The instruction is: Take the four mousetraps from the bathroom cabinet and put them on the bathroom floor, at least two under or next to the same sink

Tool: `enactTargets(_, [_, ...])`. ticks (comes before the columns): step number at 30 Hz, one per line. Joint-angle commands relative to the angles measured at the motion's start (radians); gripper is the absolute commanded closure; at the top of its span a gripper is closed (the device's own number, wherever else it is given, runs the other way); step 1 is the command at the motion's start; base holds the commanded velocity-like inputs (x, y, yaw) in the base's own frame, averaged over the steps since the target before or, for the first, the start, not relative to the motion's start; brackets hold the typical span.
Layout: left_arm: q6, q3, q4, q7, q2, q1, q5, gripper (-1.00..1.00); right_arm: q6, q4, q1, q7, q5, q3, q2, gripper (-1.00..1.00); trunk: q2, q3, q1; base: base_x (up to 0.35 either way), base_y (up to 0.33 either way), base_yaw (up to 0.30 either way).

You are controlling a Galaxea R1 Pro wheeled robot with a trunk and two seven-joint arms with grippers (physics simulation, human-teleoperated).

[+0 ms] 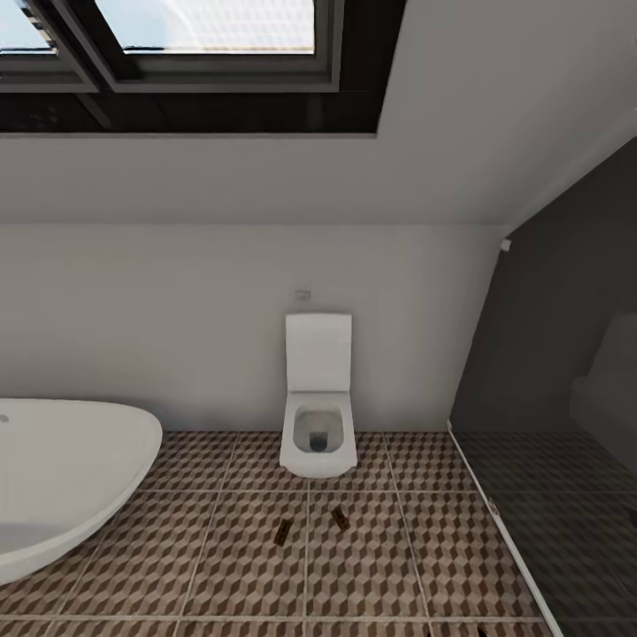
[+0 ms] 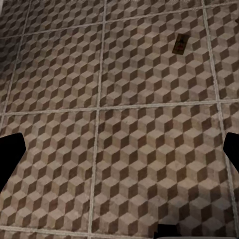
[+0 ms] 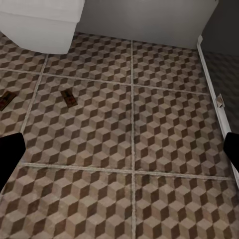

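Two mousetraps lie flat on the bathroom floor (image 1: 230, 566) in front of the toilet, one (image 1: 283, 531) to the left of the other (image 1: 340, 518). The same two mousetraps (image 3: 68, 97) (image 3: 4, 99) appear in the right wrist view, ahead of my right gripper (image 3: 119, 154). That gripper is open above bare tiles, its dark fingertips (image 3: 10, 157) at the frame edges. My left gripper (image 2: 119, 154) is open too, over the tiles, with one mousetrap (image 2: 180, 44) farther ahead of it. The cabinet and the sink are out of view.
A white toilet (image 1: 318, 416) stands against the back wall. A rounded white bathtub (image 1: 62, 478) fills the left side. On the right, a dark glass partition (image 1: 548, 398) with a white floor rail (image 1: 495, 522) bounds the tiled area.
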Motion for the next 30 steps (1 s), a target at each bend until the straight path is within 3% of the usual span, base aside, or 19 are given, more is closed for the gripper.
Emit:
enactTargets(1, [-0.003, -0.008, 0.002, 0.006, -0.001, -0.001, 0.0, -1.0, -0.002, 0.0, -0.001, -0.005, -0.005, 0.008, 0.0, -1.0, -0.002, -0.001, 0.001, 0.0, 0.0, 0.0])
enactTargets(12, [-0.003, -0.008, 0.002, 0.006, -0.001, -0.001, 0.0, -1.0, -0.002, 0.0, -0.001, -0.005, -0.005, 0.008, 0.0, -1.0, -0.002, 0.013, 0.001, 0.0, 0.0, 0.0])
enactTargets(30, [-0.003, -0.008, 0.002, 0.006, -0.001, -0.001, 0.0, -1.0, -0.004, 0.0, -0.001, -0.005, -0.003, 0.01, -0.002, -1.0, -0.002, 0.015, 0.001, 0.0, 0.0, 0.0])
